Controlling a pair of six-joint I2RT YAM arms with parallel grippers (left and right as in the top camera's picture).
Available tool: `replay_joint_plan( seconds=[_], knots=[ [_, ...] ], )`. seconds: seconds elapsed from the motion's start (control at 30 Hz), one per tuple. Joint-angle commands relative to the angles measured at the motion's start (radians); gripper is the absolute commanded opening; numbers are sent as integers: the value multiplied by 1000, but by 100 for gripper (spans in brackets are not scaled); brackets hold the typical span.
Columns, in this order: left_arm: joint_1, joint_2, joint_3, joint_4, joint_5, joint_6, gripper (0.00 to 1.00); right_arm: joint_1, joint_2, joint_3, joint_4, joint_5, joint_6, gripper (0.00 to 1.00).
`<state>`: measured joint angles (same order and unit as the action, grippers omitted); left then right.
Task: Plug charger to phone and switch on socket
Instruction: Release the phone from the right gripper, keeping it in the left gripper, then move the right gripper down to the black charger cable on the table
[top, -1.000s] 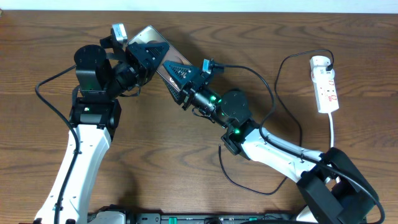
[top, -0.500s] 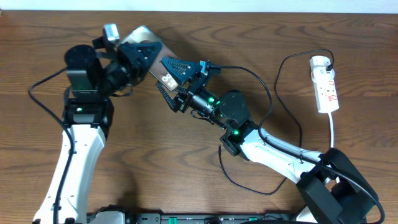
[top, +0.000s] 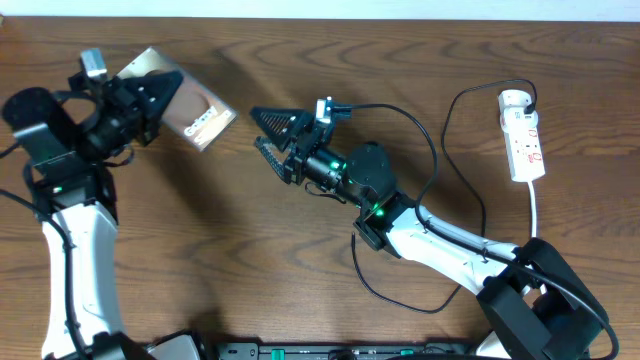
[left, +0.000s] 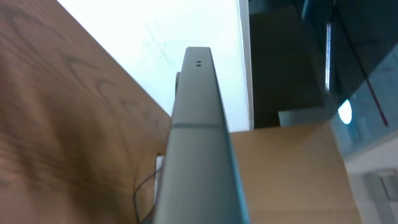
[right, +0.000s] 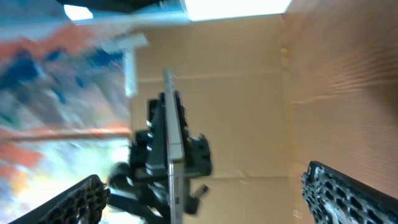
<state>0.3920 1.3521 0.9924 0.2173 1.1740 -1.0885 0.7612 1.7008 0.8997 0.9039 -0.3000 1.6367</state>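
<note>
Between the phone (top: 200, 115) and the fingers of the right gripper (top: 254, 126) there is a bare strip of table (top: 240, 230). Toward the socket (top: 523, 135), the charger (top: 438, 150) loops across the way beside the right arm (top: 440, 235).

phone (top: 196, 108): white lettering near its lower right end, small and slanted, appears to read "Galaxy"
socket (top: 524, 142): red markings on the white face, too small to read
left wrist view: no text readable
right wrist view: no text readable, picture blurred
</note>
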Motion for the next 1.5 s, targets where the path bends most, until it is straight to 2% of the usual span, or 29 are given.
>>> replay_joint_plan(
  seconds=[0.0,0.17,0.43,0.57,0.7,0.8,0.97,1.13,1.2,1.27,1.47],
  knots=[
    [37,43,4,10,253,72,7,-9,-6,16,-42,-87,-221,99],
    [40,131,4,14,399,156,7,-40,-6,17,-221,-172,-436,99],
    [32,240,0,10,399,212,8,-160,-6,50,-661,-247,-703,99],
    [32,260,0,10,399,262,8,-219,-6,163,-1009,-225,-875,99],
    [32,262,0,10,399,292,8,-222,-6,320,-1413,-64,-1043,99],
    [32,262,0,10,399,292,7,-201,-6,390,-1617,35,-1116,99],
    [32,262,0,10,399,293,7,-154,-4,373,-1783,156,-1117,99],
    [32,262,-2,10,399,296,7,-104,-4,300,-1792,208,-1030,94],
    [32,262,-3,10,399,296,7,-84,-4,275,-1786,220,-983,87],
    [32,262,-3,10,399,296,7,-62,-4,256,-1786,236,-929,73],
    [32,262,-4,10,399,304,7,13,-4,195,-1775,317,-805,73]
  ],
)
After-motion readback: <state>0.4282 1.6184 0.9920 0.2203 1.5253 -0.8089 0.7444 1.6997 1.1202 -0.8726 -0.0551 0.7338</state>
